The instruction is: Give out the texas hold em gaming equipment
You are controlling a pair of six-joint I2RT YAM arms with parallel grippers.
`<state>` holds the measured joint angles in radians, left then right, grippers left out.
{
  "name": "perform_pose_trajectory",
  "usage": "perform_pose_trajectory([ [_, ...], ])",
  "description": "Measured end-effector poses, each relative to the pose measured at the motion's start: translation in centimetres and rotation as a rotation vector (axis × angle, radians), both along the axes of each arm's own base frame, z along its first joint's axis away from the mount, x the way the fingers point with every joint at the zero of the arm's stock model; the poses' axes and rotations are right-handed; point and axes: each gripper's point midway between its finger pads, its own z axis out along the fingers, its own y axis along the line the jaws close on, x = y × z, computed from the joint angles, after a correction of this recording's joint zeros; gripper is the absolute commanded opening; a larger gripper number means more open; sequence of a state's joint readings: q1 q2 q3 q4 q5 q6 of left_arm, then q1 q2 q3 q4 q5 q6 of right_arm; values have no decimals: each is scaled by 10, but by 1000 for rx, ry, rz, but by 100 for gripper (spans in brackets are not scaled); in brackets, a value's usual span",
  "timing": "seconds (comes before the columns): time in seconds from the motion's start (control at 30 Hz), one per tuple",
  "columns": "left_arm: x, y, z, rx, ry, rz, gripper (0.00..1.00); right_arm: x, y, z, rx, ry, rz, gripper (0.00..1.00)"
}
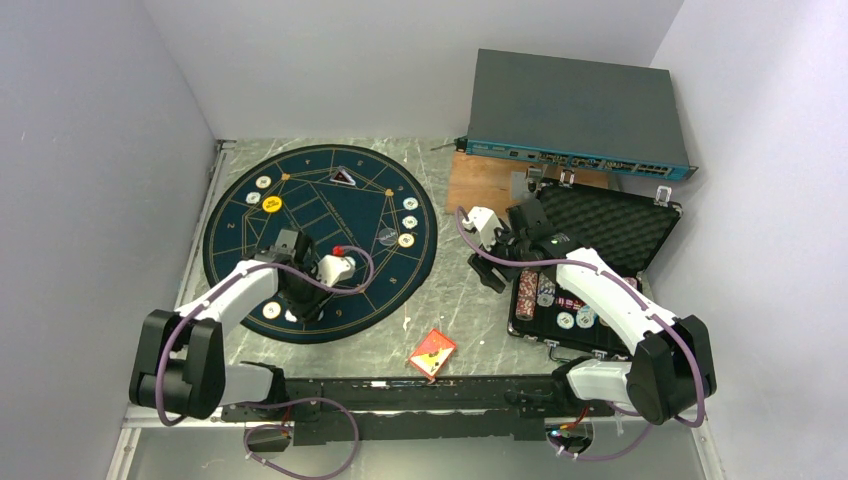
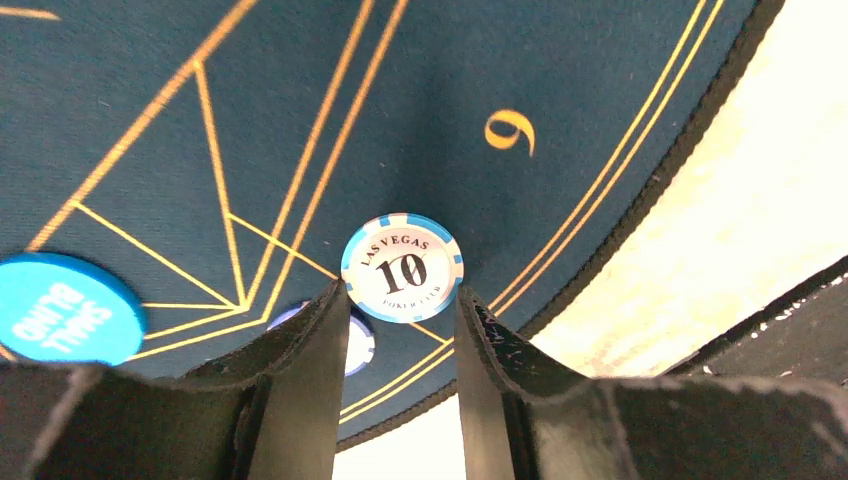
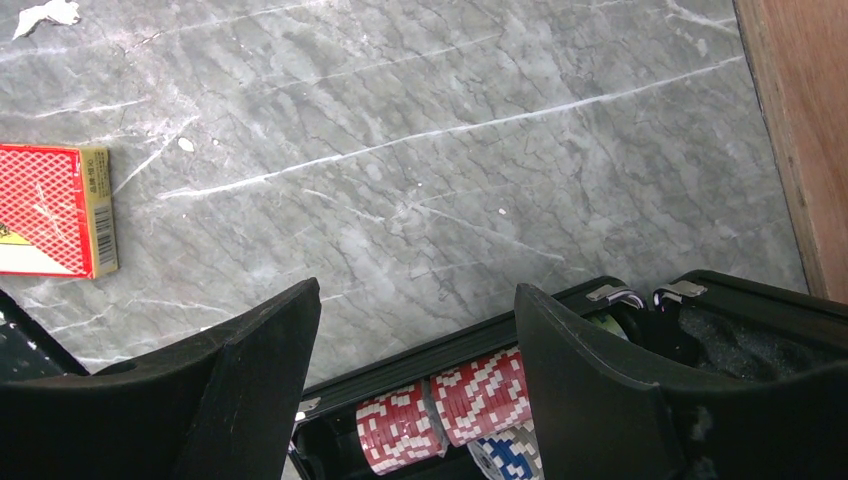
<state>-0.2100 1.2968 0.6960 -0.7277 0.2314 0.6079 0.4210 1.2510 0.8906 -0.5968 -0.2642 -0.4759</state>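
Observation:
My left gripper (image 1: 298,300) is low over the near part of the round navy mat (image 1: 320,215). In the left wrist view its fingertips (image 2: 400,300) touch both sides of a whitish "Las Vegas 10" chip (image 2: 402,268) at the mat. A second chip (image 2: 355,340) shows partly under the left finger, and a blue disc (image 2: 65,308) lies to the left. More chips (image 1: 409,222) and a yellow disc (image 1: 273,204) ring the mat. My right gripper (image 1: 490,268) is open and empty (image 3: 415,300) over the case's left wall, above red chip rows (image 3: 450,405). A red card deck (image 1: 433,352) lies on the table and also shows in the right wrist view (image 3: 50,210).
The open black foam-lined case (image 1: 610,235) with several chips stands at the right. A grey network switch (image 1: 575,110) on a wooden board (image 1: 488,182) is at the back. Grey walls close in left, back and right. Marble table (image 3: 450,150) lies between mat and case.

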Motion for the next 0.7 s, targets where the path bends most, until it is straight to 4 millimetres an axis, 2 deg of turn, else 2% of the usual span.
perform_pose_trajectory([
  [0.07, -9, 3, -6, 10, 22, -1, 37, 0, 0, 0, 2, 1, 2, 74],
  [0.1, -10, 3, -7, 12, 23, -5, 43, 0, 1, 0, 3, 2, 2, 74],
  [0.2, -8, 4, -7, 18, 15, -9, 71, -1, 1, 0, 4, 2, 3, 74],
  [0.27, -9, 5, -7, 21, 12, -18, 83, -1, 1, 0, 5, 3, 4, 74],
  [0.37, -9, 6, -1, 28, 2, -29, 86, -1, 1, 0, 5, 4, 4, 74],
  [0.43, 0, 4, 10, 19, -24, -29, 86, -1, 1, 0, 4, 5, 4, 74],
  [0.6, 45, -13, 44, -41, -147, -16, 83, -1, 1, 0, 4, 5, 4, 74],
  [0.7, 76, -25, 51, -67, -184, 1, 82, -1, 1, 0, 4, 5, 3, 74],
])
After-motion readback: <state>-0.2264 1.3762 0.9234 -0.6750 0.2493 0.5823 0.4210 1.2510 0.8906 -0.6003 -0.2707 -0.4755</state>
